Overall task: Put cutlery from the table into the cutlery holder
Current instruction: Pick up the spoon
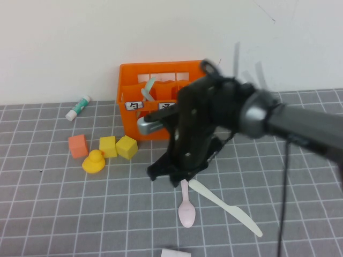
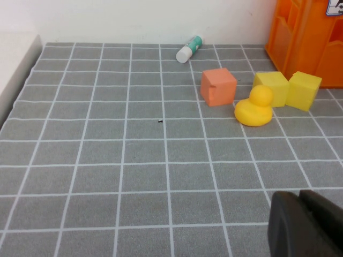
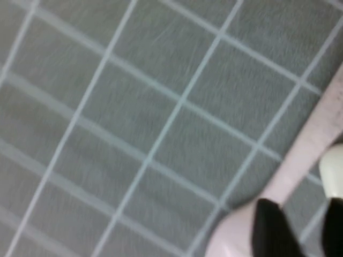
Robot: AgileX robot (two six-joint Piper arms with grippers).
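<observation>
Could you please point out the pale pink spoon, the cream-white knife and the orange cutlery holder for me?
pale pink spoon [image 1: 186, 213]: high view, on its bowl.
cream-white knife [image 1: 228, 208]: high view, mid-length.
cutlery holder [image 1: 133, 75]: high view, on its left wall.

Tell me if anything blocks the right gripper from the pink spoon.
Nothing visible does. The right gripper hangs low over the handle end of the pink spoon. The white knife lies beside the spoon, not across it. The left gripper is parked away, shut.
</observation>
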